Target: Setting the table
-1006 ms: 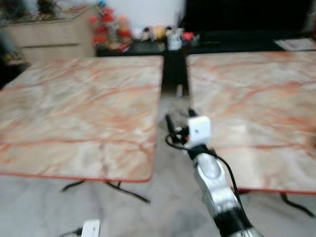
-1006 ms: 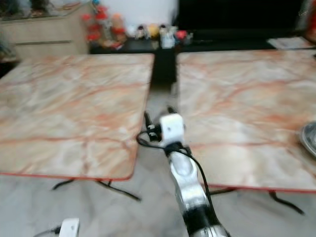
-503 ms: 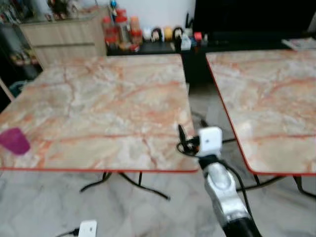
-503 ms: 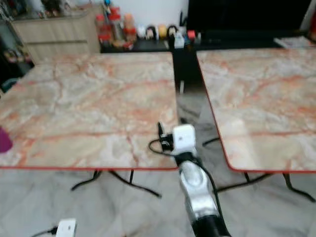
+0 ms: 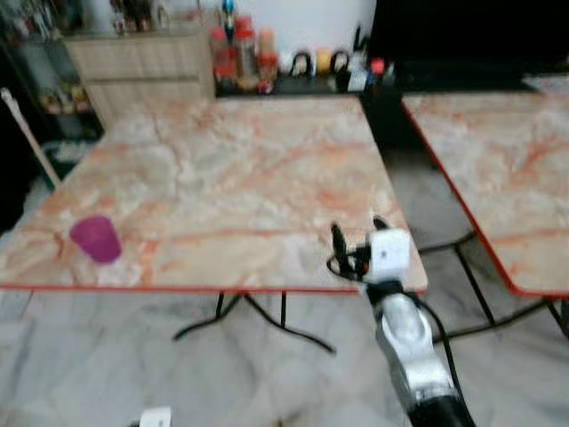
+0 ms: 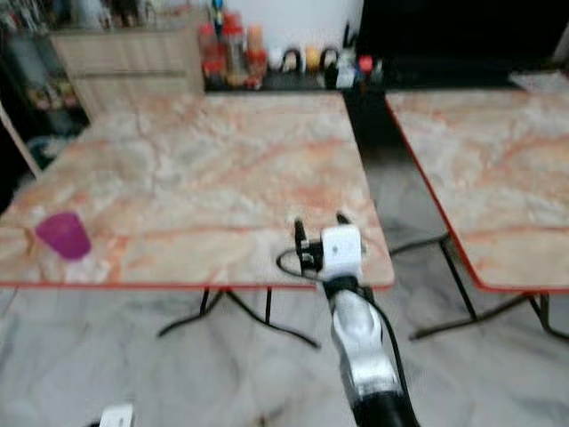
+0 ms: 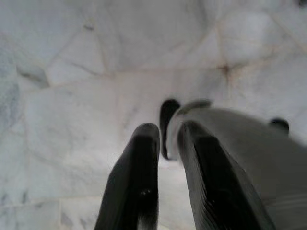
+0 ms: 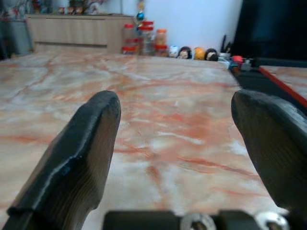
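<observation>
While the right claw (image 5: 356,233) gapes wide over the bench's (image 5: 240,178) near edge, an upright cup (image 5: 96,239) stands far left; the left claw (image 7: 165,143), narrow, hangs above the floor (image 7: 72,72).

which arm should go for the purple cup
Right, probably. The right pincer is raised and open over the table's near edge, though the cup sits far toward the robot's left. The left pincer hangs low, pointing at the floor, nearly closed.

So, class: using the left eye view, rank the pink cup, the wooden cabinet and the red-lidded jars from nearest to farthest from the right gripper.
1. Pink cup, on the table's left near edge.
2. Red-lidded jars, far back, centre.
3. Wooden cabinet, far back left.

The right gripper is at the table's near right corner.
</observation>
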`<state>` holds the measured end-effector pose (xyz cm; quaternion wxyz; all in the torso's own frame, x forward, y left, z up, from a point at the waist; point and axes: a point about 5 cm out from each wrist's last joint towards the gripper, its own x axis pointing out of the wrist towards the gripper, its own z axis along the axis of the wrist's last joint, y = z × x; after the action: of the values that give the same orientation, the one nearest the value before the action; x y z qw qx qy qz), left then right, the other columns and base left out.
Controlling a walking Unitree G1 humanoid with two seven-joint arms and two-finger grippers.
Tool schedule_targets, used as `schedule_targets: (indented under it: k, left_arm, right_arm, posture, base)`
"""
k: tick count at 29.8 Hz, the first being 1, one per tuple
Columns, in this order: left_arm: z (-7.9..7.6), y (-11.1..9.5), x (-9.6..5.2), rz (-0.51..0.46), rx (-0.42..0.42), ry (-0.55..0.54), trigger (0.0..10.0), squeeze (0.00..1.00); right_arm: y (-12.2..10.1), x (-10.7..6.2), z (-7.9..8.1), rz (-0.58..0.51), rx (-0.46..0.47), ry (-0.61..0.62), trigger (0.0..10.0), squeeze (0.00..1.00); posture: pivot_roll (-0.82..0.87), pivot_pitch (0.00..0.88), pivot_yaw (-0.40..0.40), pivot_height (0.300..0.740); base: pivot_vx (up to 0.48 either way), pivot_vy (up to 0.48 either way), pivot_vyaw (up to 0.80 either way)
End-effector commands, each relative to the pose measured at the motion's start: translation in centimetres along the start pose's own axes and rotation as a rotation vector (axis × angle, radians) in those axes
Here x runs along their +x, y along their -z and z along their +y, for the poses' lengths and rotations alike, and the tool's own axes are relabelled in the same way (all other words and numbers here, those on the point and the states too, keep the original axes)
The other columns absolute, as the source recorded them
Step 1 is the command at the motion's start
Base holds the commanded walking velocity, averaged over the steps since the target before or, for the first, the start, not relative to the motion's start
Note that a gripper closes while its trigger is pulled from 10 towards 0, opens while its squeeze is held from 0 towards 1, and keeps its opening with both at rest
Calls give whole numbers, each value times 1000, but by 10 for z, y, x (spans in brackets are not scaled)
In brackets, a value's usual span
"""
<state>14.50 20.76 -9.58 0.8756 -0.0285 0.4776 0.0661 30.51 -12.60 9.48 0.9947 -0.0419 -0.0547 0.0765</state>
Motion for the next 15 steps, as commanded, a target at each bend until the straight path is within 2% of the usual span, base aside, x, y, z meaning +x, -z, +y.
schedule_targets:
  k: [1, 6, 11, 15]
  left_arm:
    - [8, 3, -1, 8, -17, -24, 10000, 0]
    - [7, 3, -1, 7, -20, -24, 10000, 0]
    - [5, 3, -1, 3, -27, -22, 10000, 0]
    - [4, 3, -1, 4, -30, -23, 10000, 0]
  right_arm:
    - [-6, 2, 8, -30, -10, -26, 10000, 0]
    - [4, -5, 0, -2, -26, -7, 10000, 0]
    - [23, -19, -16, 58, -48, 42, 10000, 0]
    - [28, -24, -20, 72, -56, 60, 10000, 0]
  posture:
    - [-4, 0, 29, 740]
    - [-8, 0, 25, 740]
    - [-7, 0, 22, 740]
    - [-9, 0, 21, 740]
  base:
    - [0, 341, 0]
    - [0, 342, 0]
    - [0, 341, 0]
    - [0, 339, 0]
